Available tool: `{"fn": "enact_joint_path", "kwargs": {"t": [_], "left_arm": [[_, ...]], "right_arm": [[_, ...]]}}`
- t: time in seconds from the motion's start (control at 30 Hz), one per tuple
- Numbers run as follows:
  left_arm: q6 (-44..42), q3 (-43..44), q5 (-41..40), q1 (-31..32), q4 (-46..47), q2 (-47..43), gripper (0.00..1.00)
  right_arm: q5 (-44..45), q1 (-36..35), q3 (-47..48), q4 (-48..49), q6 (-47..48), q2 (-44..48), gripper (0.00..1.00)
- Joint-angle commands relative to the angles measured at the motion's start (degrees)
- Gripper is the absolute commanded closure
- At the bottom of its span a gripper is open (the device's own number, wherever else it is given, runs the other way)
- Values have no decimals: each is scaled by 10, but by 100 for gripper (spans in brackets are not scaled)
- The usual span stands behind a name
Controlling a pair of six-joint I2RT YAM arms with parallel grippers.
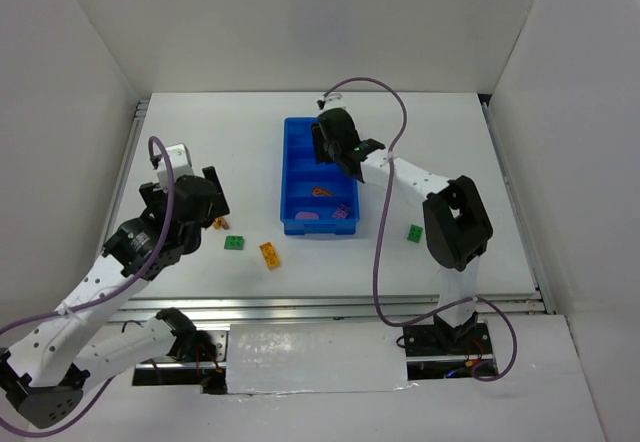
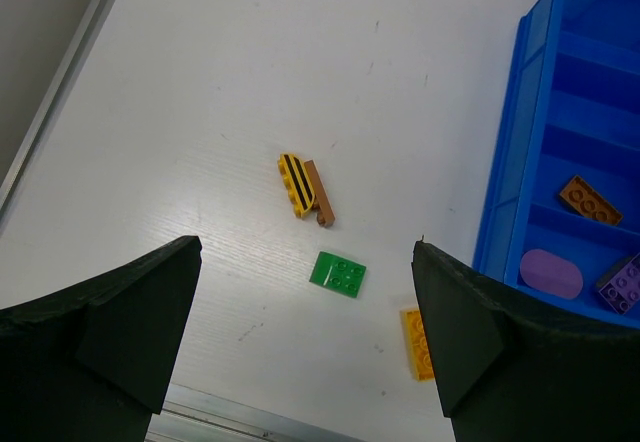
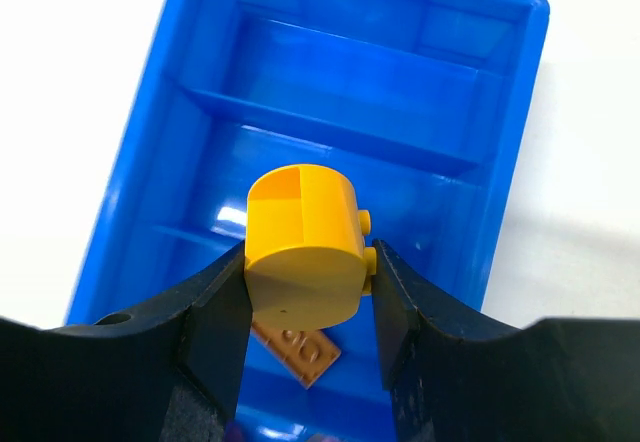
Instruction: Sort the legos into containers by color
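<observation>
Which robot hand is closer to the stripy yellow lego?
Left. The left fingers hang open high over the stripy lego on the table. The right fingers are far off over the blue tray, pinching a round yellow lego.

Loose bricks (image 1: 234,244) lie left of the tray (image 1: 288,172), a single brick (image 1: 414,232) right of it, others inside its nearest compartments (image 1: 318,214)

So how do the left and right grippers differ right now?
The left gripper has its jaws wide apart and empty, while the right gripper is closed on a yellow rounded brick. The left gripper hangs over the table, above loose pieces such as a green brick. The right gripper is over the blue tray. Both have black jaws and point at a slant.
</observation>
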State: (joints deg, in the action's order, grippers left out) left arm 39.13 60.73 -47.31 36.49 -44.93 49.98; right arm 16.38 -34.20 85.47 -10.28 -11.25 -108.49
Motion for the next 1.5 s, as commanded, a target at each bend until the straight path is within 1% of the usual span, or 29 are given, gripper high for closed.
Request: {"fn": "enact_joint_path", "kwargs": {"t": [0.0,0.3,0.37,0.4,0.5,0.57,0.6,0.67,0.7,0.73,0.77,0.8,0.87,0.9,0.93,0.97,1.07,1.2,1.27,1.33,1.37,1.4,1.43,1.47], "left_arm": [[-10,-1,-3,-3,14,6,1],[-21,-5,11,-10,29,3,0],[-25,-5,19,-15,31,7,0],[-26,-4,21,-16,31,9,0],[-32,-4,33,-23,36,14,0],[-35,-5,38,-29,41,14,0],[-37,-6,43,-30,42,13,0],[-39,-7,47,-33,45,12,1],[-39,-7,49,-34,45,12,0],[-40,-7,49,-34,46,11,0],[-41,-7,50,-35,47,11,0],[-41,-7,50,-35,46,11,0],[-41,-7,50,-36,47,11,0],[-41,-8,50,-36,46,10,0],[-42,-7,51,-36,47,11,0],[-42,-7,52,-37,46,11,1],[-41,-8,52,-37,47,12,0],[-33,-8,52,-43,45,14,0],[-17,-5,61,-53,43,24,0],[-8,-1,84,-84,41,36,0],[1,2,100,-98,42,51,1],[4,4,139,-126,44,59,0],[8,5,156,-137,46,68,0],[16,6,169,-148,45,85,0]], "right_arm": [[25,5,41,22,36,-30,100],[32,8,81,17,47,-90,100],[32,8,80,17,45,-95,97],[32,8,74,19,43,-95,91],[27,9,67,23,40,-95,78],[27,8,69,20,37,-98,71],[28,8,72,18,37,-100,64],[28,9,78,13,36,-103,57],[27,8,80,12,36,-103,52],[24,7,80,9,37,-103,51],[23,8,82,9,38,-103,47],[20,10,82,8,37,-100,41],[16,8,83,9,36,-97,39],[16,8,83,9,35,-96,22],[17,8,84,8,35,-96,10],[19,8,87,7,34,-95,9],[28,8,88,4,29,-89,0],[15,8,70,9,11,-41,0],[-16,8,52,9,2,12,0],[-35,7,42,1,-17,52,0],[-61,7,30,-3,-22,96,1],[-78,7,23,-13,-28,120,1],[-102,4,-1,-14,-36,145,1],[-131,2,-11,-16,-35,194,1]]}}
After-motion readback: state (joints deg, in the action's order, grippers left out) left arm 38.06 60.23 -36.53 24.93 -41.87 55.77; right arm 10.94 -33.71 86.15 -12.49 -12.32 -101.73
